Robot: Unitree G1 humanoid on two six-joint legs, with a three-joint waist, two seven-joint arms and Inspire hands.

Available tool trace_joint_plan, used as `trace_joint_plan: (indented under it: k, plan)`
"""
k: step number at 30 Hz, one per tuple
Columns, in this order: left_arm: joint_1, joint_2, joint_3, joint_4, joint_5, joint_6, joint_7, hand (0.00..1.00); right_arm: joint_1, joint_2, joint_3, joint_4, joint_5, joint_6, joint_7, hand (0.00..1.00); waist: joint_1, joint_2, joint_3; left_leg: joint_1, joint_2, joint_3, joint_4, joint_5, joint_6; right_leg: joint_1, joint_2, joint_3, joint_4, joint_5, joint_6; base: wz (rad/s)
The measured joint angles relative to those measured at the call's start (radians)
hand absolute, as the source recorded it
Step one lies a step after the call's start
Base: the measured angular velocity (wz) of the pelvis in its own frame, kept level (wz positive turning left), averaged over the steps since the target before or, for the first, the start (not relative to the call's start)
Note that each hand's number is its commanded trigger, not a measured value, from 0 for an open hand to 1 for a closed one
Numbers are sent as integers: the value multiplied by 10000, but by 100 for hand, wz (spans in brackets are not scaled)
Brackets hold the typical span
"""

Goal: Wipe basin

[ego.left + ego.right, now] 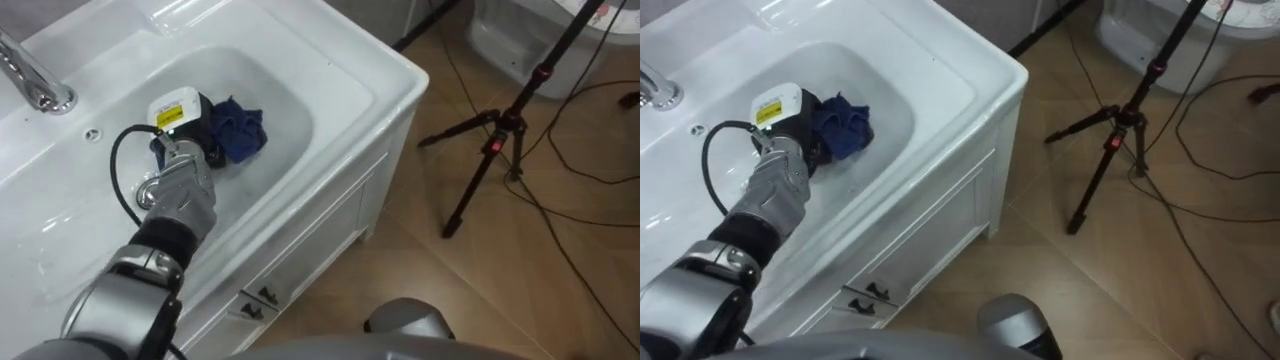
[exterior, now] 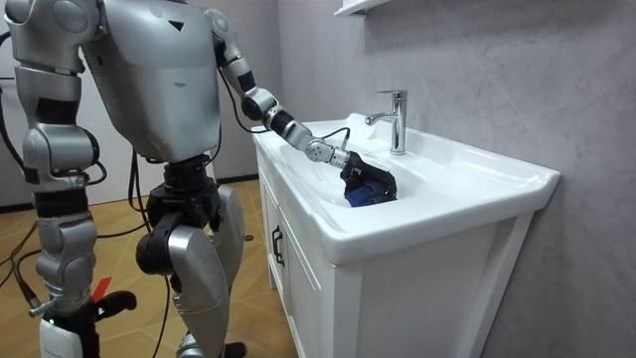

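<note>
The cloth (image 1: 240,130) lies inside the white basin (image 1: 285,95), on its floor near the middle, with the front wall of the basin at about 4 o'clock from it in the left eye view. It is a dark blue rag, crumpled into one thick lump with many folds and an uneven edge. As it is so bunched, it has no clear end that points anywhere. Its shape is only a little longer than wide, and this longer line goes about from 12 o'clock to 6 o'clock in the left eye view. The left hand (image 1: 192,128) is black with a white top and rests on the cloth at the cloth's 9 o'clock side, touching it. The arm comes into the basin from about 7 o'clock. The fingers are dark against the dark folds, so one cannot tell if they grasp the cloth or only press on it. The faucet (image 1: 35,75) stands on the counter (image 1: 350,60) at about 10 o'clock from the hand, well apart from the cloth. In the room view the robot stands upright just beside the cabinet (image 2: 397,288) that carries the basin, with its left arm stretched out over the rim. A tripod (image 1: 495,140) stands on the wooden floor (image 1: 420,270) at 3 o'clock from the basin.
</note>
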Motion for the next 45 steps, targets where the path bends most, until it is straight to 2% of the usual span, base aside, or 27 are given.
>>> trace_joint_plan:
  k: [5, 15, 18, 19, 22, 24, 29, 33, 36, 38, 40, 41, 45]
  plan:
    - [-500, 116, -98, 348, -714, 0, 23, 100, 44, -215, 6, -23, 300, -2, -34, 0, 6, 165, 47, -155, 11, 10, 25, 0, 0, -135, 6, 14, -4, 21, -8, 0]
    - [-551, 389, -154, 406, -857, -51, -180, 100, 180, -279, 6, -34, 397, 0, -122, 0, 90, 137, 37, -102, 49, 130, 18, -2, -5, -102, 71, 121, -25, 68, -22, -4]
    - [-533, 386, -143, 585, -838, -207, -86, 100, 194, -289, 4, -46, 437, 3, -115, 0, 177, 100, 49, -57, 69, 195, 15, -1, -10, -49, 110, 200, -22, 88, -33, -9]
    - [-459, 400, -138, 631, -834, -312, -16, 100, 183, -289, -5, -48, 427, -3, -119, 0, 265, 58, 80, 34, 92, 286, 5, -14, -33, 38, 148, 264, -45, 96, -46, -24]
    - [51, 389, 117, 760, -70, -755, 208, 100, 210, -233, -9, -362, 52, 1, -117, 0, 550, -73, 90, 211, 142, 393, -15, -50, -95, 192, 231, 420, -58, 79, -84, -15]
    - [377, 325, 160, 763, 322, -862, 359, 100, 289, -236, 2, -602, 51, 7, -121, 0, 756, -164, 51, 241, 141, 419, -14, -52, -99, 206, 248, 442, -41, 55, -82, 0]
    - [1114, 293, 476, 758, 1131, -1118, 836, 100, 322, -119, -25, -862, 30, 23, -327, 0, 1294, -457, -148, 243, 145, 279, 14, -45, -109, 311, 231, 308, -109, 55, -89, 5]
    - [1529, 288, 523, 822, 1225, -1214, 1061, 100, 279, -112, -26, -905, -75, 94, -319, 0, 1549, -468, -189, 426, 133, 22, -36, -44, -109, 663, 186, 97, -355, 63, -97, 19]
    - [1738, 245, 960, 971, 1205, -1378, 1410, 100, 220, -69, -26, -916, -46, 99, -302, 0, 1786, -478, -196, 392, 127, -200, -22, -38, -117, 733, 145, -110, -390, 60, -106, 20]
    - [1937, 234, 1354, 974, 1283, -1691, 1450, 100, 166, 53, -57, -901, -97, 101, -320, 0, 2059, -508, -233, 417, 125, -351, -29, -17, -148, 823, 151, -194, -418, 36, -142, 14]
    - [2100, 200, 1573, 972, 1460, -1906, 1606, 100, 115, 162, -296, -903, -331, 96, -308, 0, 2068, -529, -260, 420, 120, -513, -20, -3, -170, 946, 147, -345, -545, 36, -170, 19]
    - [2183, 186, 1688, 970, 1644, -2012, 1654, 100, 102, 206, -580, -990, -385, 96, -311, 0, 2145, -533, -307, 419, 119, -549, -20, 12, -194, 968, 157, -385, -577, 42, -191, 14]
    - [2356, 263, 1719, 970, 2222, -2018, 1726, 100, 130, 200, -761, -1165, -429, 108, -347, 0, 2314, -484, -355, 530, 150, -791, -42, 58, -265, 1189, 174, -614, -730, 64, -279, 7]
